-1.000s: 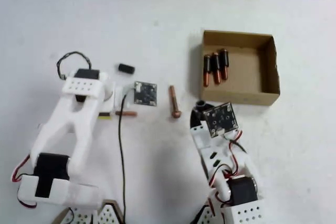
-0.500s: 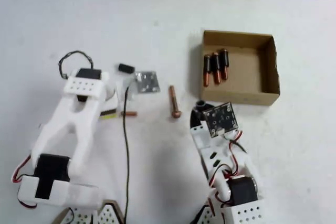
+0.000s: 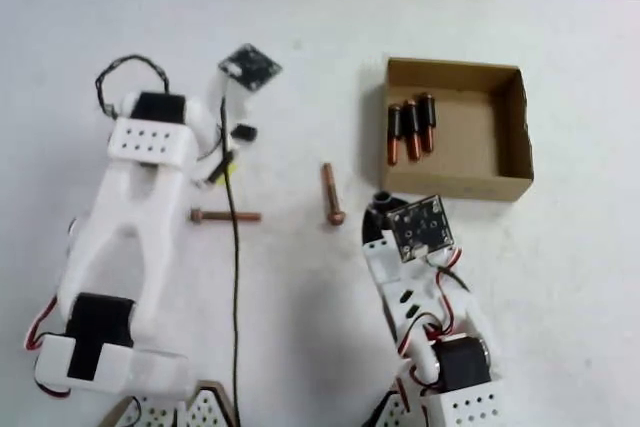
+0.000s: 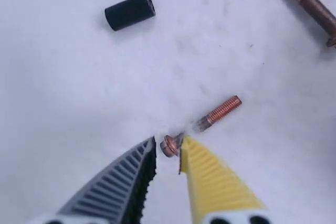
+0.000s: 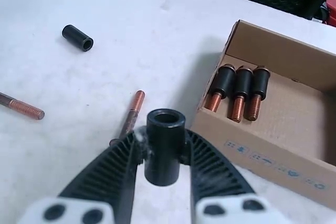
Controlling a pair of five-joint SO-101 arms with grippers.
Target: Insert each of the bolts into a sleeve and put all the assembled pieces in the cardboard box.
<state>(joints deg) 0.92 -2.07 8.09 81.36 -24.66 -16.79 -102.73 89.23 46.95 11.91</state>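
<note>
My left gripper (image 4: 168, 142) hangs over the table with its grey and yellow fingers a little apart. The head of a copper bolt (image 4: 218, 113) shows in the gap. That bolt (image 3: 225, 215) lies flat on the table beside the left arm. A loose black sleeve (image 4: 129, 10) lies beyond it. A second bolt (image 3: 331, 193) lies mid-table. My right gripper (image 5: 165, 142) is shut on an upright black sleeve (image 5: 165, 150), close to the cardboard box (image 3: 505, 162). Three assembled pieces (image 3: 411, 127) lie inside the box.
A black cable (image 3: 235, 297) runs from the left arm's wrist camera down toward the table's near edge, crossing the first bolt. A cable loop (image 3: 128, 69) sits behind the left arm. Open white table lies between the arms and beyond the box.
The left arm has pulled back and up off the first bolt, which now lies uncovered on the table. The right arm has kept still with its sleeve.
</note>
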